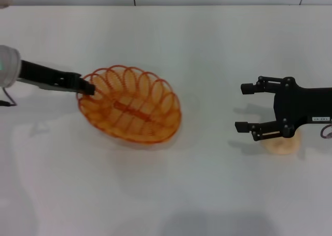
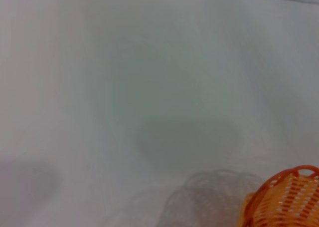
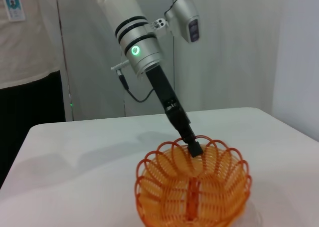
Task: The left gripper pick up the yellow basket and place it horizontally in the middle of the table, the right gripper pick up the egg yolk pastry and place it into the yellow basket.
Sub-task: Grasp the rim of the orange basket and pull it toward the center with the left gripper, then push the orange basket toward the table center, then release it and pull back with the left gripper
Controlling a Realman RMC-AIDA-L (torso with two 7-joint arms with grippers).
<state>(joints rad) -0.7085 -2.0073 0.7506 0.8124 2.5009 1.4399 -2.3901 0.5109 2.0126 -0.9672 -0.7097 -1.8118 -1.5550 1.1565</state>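
One orange basket (image 1: pixel 129 105), centre-left of frame. One egg yolk pastry (image 1: pixel 284 144), right side, partly covered. Two grippers: left gripper (image 1: pixel 85 87) upper left, right gripper (image 1: pixel 249 107) right. One table (image 1: pixel 171 194).

Translucent glossy plastic orange basket (image 1: pixel 129 105), smooth matt white table (image 1: pixel 197 184), matt pastry (image 1: pixel 282 145)

This looks like a robot test lab. A plain white table (image 1: pixel 207 39) stands before pale curtains (image 3: pixel 224 47), and a person with a badge (image 3: pixel 12 0) waits beside it.
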